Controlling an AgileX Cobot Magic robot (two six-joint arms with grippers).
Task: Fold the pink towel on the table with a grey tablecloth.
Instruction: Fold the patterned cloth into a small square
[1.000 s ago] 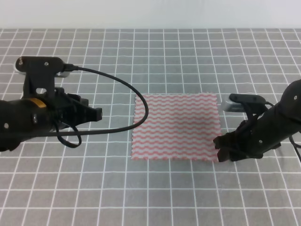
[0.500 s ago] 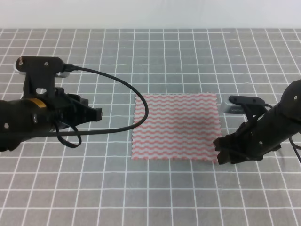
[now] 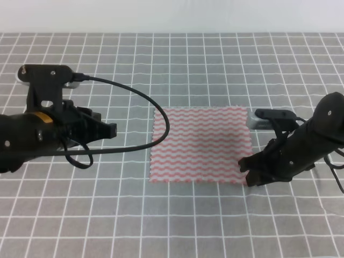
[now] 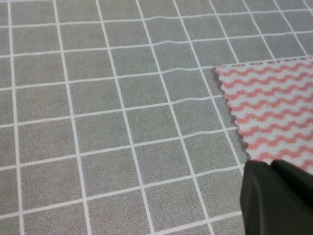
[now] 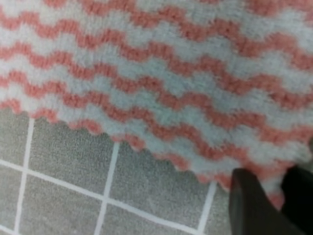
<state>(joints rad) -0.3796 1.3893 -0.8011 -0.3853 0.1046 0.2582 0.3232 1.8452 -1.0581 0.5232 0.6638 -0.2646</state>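
Towel: your pink towel (image 3: 201, 144) lay flat, unfolded.
Right gripper (image 3: 245, 169): at its near corner, grasp unclear.
Left: idle.

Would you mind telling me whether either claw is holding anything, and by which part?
Right claw is at the towel's near right corner; whether it has gripped cannot be told. Left claw holds nothing.

The pink towel (image 3: 201, 144), wavy-striped with zigzag edges, lies flat and unfolded on the grey gridded tablecloth (image 3: 177, 70).
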